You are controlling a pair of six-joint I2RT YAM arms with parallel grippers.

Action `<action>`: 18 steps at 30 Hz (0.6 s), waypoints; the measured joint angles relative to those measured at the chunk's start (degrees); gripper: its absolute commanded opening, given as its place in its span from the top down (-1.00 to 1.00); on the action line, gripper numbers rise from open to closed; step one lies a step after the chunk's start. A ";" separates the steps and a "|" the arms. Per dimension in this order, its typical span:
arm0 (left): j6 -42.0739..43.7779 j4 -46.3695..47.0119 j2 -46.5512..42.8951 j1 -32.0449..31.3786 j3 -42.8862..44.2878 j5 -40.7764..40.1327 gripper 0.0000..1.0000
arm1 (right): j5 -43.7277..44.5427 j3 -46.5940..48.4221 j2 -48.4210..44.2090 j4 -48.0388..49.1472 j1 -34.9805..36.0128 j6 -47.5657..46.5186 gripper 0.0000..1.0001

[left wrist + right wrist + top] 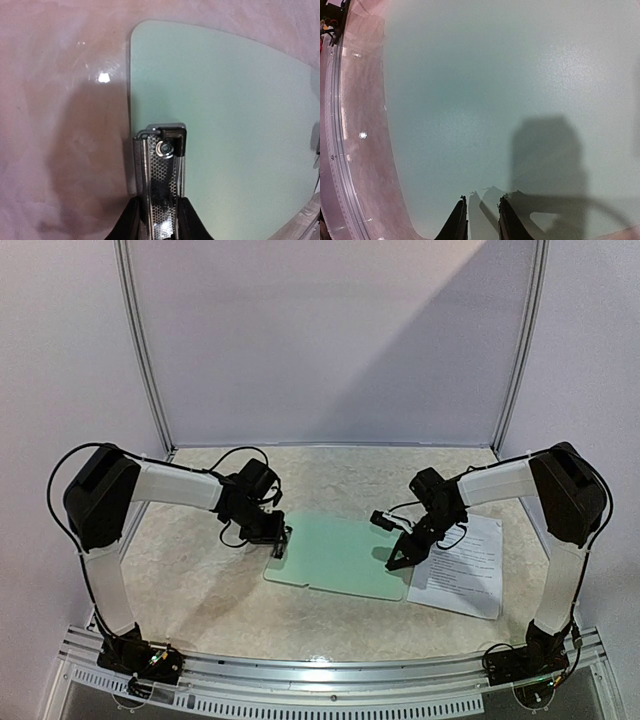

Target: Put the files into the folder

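Note:
The pale mint-green folder [340, 558] lies flat in the middle of the table. My left gripper [281, 541] is at its left short edge, shut on the folder's metal clip [161, 165], which stands between the fingers in the left wrist view. The green board [225, 125] stretches away to the right of the clip. My right gripper [401, 560] points down over the folder's right edge. Its fingers [458, 220] stand a narrow gap apart above the green surface [485, 90] with nothing between them. The files [462, 570], white printed sheets, lie on the table just right of the folder.
The marbled beige table [200, 590] is walled in by white panels with metal posts [145, 350]. A metal rail [330, 675] runs along the near edge between the arm bases. The rail also shows at the left of the right wrist view [337, 150].

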 measured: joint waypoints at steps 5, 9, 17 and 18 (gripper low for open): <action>0.11 3.02 -0.15 0.96 -1.29 2.95 1.00 | -0.24 0.02 0.09 -0.11 -0.02 -0.02 0.56; 0.11 4.50 -0.28 1.05 -1.95 3.48 1.00 | -0.42 0.15 0.20 -0.28 0.00 -0.02 0.56; 0.13 5.18 -0.59 1.05 -2.47 3.37 0.63 | -0.63 0.26 0.35 -0.35 -0.02 -0.02 0.56; 0.20 5.16 -0.59 1.05 -2.47 3.32 0.51 | -0.63 0.28 0.35 -0.35 -0.02 -0.02 0.56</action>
